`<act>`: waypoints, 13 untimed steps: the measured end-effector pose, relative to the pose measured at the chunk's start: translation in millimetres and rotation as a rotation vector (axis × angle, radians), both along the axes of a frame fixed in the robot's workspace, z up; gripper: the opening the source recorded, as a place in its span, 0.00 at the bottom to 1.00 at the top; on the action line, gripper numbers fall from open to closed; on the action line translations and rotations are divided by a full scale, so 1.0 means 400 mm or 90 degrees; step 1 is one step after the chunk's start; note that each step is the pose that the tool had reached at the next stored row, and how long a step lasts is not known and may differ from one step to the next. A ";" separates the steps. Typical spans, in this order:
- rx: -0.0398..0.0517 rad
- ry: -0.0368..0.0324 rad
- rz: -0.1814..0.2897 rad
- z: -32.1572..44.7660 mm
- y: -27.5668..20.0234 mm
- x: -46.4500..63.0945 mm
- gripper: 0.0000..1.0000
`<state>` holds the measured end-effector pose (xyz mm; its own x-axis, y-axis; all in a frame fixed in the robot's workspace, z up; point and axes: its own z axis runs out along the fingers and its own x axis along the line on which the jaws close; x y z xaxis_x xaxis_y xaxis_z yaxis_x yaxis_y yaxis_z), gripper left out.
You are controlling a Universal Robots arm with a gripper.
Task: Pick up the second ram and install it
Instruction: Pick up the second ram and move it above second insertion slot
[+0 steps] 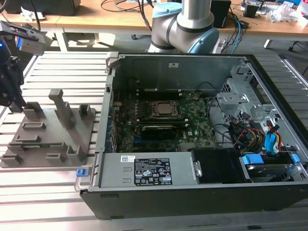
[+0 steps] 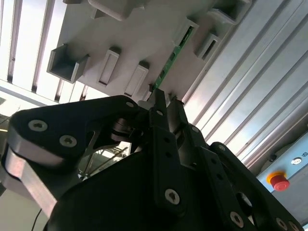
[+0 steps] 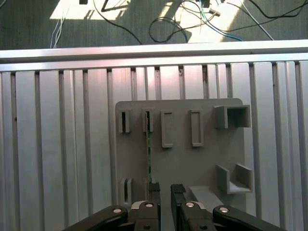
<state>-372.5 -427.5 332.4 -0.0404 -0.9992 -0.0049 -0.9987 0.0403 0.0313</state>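
1. While I watch through the first wrist view, the gripper (image 3: pixel 165 188) holds its jaws a little apart. Bare grey plastic shows through the narrow gap, and nothing is pinched between them.
2. One fingertip (image 3: pixel 154 188) hangs well above the second ram (image 3: pixel 148 149) and hides its near end. The strip lines up with that finger, not with the gap, and they do not touch.
3. The second ram stands on its long edge in a slot of the holder tray (image 3: pixel 192 168), running away from the jaws toward a small post at the far side. In the second wrist view the same green strip (image 2: pixel 173 55) leads off from the fingertips across the tray.
4. I judge it a light, thin, stiff board, but a fragile one. It probably has small parts on its faces and contacts along the lower edge.
5. Its flat faces look smooth enough to slip under hard pads, and a hold near one end could let it twist.
6. I would take it across the two flat faces near mid-length, at the upper edge, with a modest squeeze.
7. Farther out, the tray lies on the slatted table (image 3: pixel 57 144). In the exterior view the gripper (image 1: pixel 14 98) hangs over the tray at the exterior view's left, well apart from the open computer case (image 1: pixel 168 62) and its motherboard (image 1: pixel 195 130).
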 end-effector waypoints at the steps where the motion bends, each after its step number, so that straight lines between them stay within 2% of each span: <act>1: 0.0000 0.0000 0.000 -0.002 0.000 0.000 0.24; 13: 0.0000 0.0001 0.000 -0.033 0.000 0.000 0.24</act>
<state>-372.5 -427.5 319.4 -0.0404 -0.9992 -0.0049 -0.9987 0.0403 0.0314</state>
